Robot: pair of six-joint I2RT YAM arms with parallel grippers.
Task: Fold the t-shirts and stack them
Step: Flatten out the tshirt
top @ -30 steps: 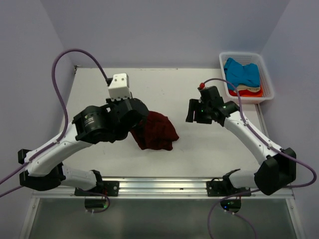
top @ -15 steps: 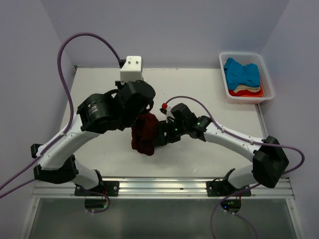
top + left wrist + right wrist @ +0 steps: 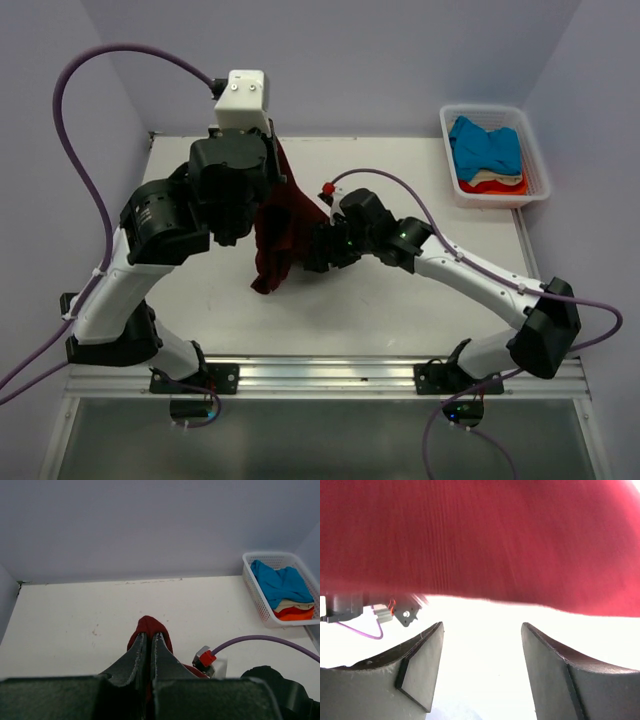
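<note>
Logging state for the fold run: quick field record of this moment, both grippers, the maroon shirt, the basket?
left gripper: shut on the maroon shirt, holding it up
maroon shirt: hangs bunched above the table; contact of its lower end unclear
right gripper: open beside the hanging cloth, nothing between its fingers
basket: far right corner; blue shirt on top, cream shirt and orange shirt under it
folded stack: none seen

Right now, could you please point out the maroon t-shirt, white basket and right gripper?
maroon t-shirt (image 3: 284, 226): top view, middle of hanging cloth.
white basket (image 3: 536, 160): top view, right wall.
right gripper (image 3: 482, 626): right wrist view, between its fingertips.
</note>
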